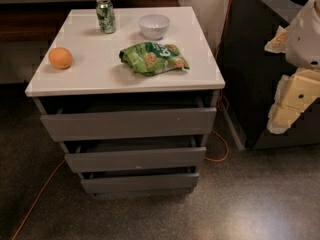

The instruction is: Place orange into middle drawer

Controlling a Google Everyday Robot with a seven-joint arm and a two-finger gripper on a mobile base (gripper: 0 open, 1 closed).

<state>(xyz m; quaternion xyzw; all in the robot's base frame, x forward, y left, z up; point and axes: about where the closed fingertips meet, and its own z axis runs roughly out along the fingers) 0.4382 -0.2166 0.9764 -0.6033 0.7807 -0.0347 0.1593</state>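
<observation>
Orange [60,58]: round, matte skin, sitting on the left side of the white top [95,76], near its left edge and well apart from the other items.
Middle drawer [135,159]: flat grey front, no handle, pulled out slightly; a dark gap shows above the front.
Top drawer [129,124]: taller grey front, also slightly ajar.
Bottom drawer [140,182]: shortest front, slightly ajar.
Can [105,15]: upright at the back, green and white print, no writing legible.
Bowl [154,26]: plain white, smooth, round, right of the can.
Bag [153,58]: crinkled glossy green snack packet, lying flat in front of the bowl; white lettering, unreadable.
Gripper [292,101]: cream-coloured, at the right edge, well apart from the cabinet; it is wide open.
Floor [250,204]: dark, speckled.
Cable [37,196]: thin, orange, trailing across the floor.
</observation>
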